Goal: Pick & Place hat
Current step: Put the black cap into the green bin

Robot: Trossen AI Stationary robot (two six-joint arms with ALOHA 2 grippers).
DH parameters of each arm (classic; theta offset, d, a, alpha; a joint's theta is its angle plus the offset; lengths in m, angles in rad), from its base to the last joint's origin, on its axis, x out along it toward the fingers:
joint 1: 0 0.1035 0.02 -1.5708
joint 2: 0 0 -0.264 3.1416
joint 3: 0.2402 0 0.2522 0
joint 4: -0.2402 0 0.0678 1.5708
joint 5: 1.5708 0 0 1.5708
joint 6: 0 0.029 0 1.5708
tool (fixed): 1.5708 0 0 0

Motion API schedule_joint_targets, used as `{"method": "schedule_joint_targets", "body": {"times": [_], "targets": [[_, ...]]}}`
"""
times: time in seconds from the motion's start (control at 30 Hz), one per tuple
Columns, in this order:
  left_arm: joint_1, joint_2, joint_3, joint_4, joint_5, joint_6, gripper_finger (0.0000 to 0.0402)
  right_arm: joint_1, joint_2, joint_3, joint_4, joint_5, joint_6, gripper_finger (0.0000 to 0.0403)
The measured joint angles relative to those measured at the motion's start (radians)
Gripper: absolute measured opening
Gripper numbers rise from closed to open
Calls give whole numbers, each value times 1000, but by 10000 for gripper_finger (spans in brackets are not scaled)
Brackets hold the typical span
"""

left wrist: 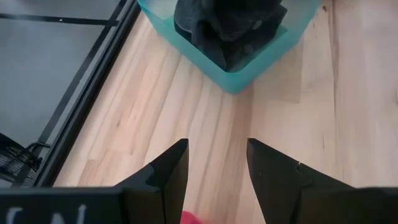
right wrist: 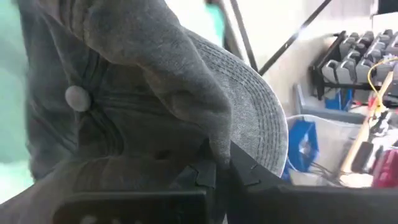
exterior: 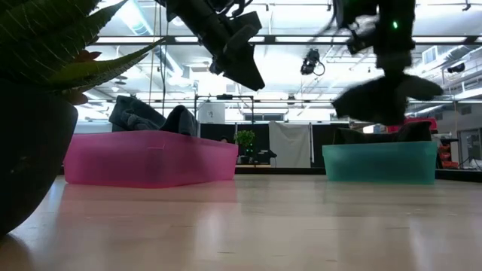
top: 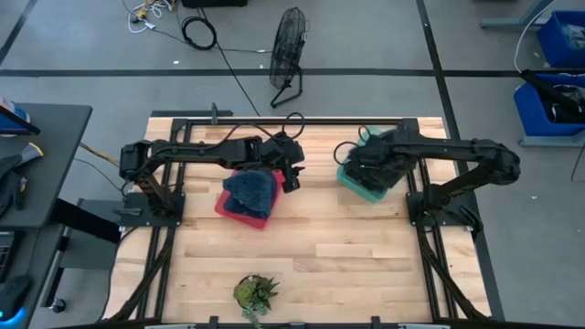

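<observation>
A grey cap [right wrist: 143, 68] with a top button and a stitched brim is held by my right gripper [right wrist: 221, 165], which is shut on it. In the low view the cap [exterior: 380, 98] hangs clear above the teal bin [exterior: 380, 162], and in the high view the right gripper [top: 377, 160] is over that bin [top: 364, 190]. A pink bin [top: 230, 210] holds a blue hat [top: 249, 190], which rests inside it. My left gripper [left wrist: 217, 146] is open in the air by the pink bin's right end [exterior: 218, 162], touching nothing. My right gripper pinches a fold of the cap's grey cloth [right wrist: 214, 146] between its two fingers, where the crown meets the brim [right wrist: 264, 121]. The cap is lifted clear and bunched, hanging around and below the fingers over the teal bin.
A potted plant [top: 254, 292] stands at the table's near edge and fills the left of the low view [exterior: 38, 113]. Bare wood lies between the two bins and toward the near edge. The arm bases and frame rails run along both sides of the table.
</observation>
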Motion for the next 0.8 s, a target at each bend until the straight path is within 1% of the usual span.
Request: {"method": "schedule_joint_targets", "body": {"times": [0.07, 0.17, 0.27, 0.33, 0.47, 0.53, 0.63, 0.8], "targets": [[0, 0, 0, -2, 0, 19, 167, -23, 0, -58, 44, 0, -62, 5], [0, 0, 0, -2, 0, 38, 167, -56, 0, -144, 171, 3, -194, 7], [1, 0, 0, -3, 0, 39, 167, -81, 0, -203, 289, -3, -267, 9], [1, 0, 0, -4, 0, 41, 167, -89, 0, -205, 306, -9, -282, 9], [1, 0, 0, -4, 1, 41, 167, -89, -3, -153, 221, -34, -271, 9], [1, 0, 0, -4, 0, 41, 167, -90, -10, -134, 215, -79, -247, 9], [1, 0, 0, -5, 0, 41, 167, -102, -25, -151, 307, -175, -233, 9], [1, 0, 0, -13, 0, 40, 167, -137, -21, -260, 447, -185, -249, 9]]}}
